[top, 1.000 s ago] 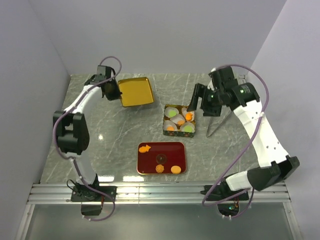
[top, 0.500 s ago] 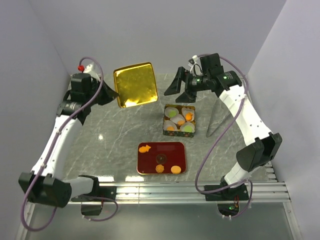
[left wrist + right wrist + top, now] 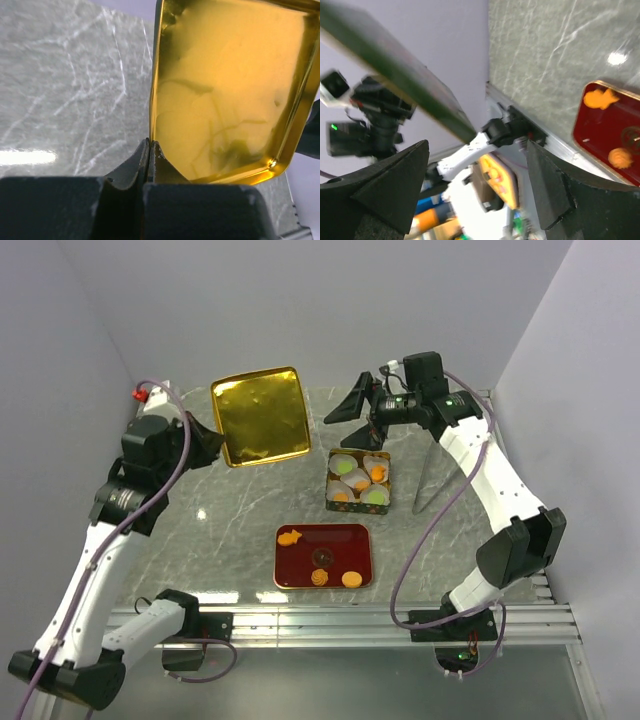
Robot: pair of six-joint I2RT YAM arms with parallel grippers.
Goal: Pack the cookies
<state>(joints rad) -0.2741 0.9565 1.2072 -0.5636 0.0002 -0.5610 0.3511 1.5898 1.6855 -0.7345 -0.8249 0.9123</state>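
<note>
The left hand [image 3: 150, 146] pinches the rim of a gold lid [image 3: 258, 415] and holds it tilted in the air over the far-left part of the table [image 3: 220, 530]. The right hand [image 3: 360, 417] hangs spread wide above the far edge, near its middle. On a red tray [image 3: 360, 540] at the middle of the near edge lie a fish cookie [image 3: 289, 537], a brown cookie [image 3: 322, 557], a swirl cookie [image 3: 319, 578] and an orange cookie [image 3: 351, 579]. A green cookie [image 3: 345, 467] and others sit in white cups [image 3: 357, 480] inside a tin [image 3: 329, 480] just right of the table's centre.

place: robot lab cell | cues: plain grey walls [image 3: 320, 310], marble-look table [image 3: 230, 540], aluminium mounting rail [image 3: 330, 622]
</note>
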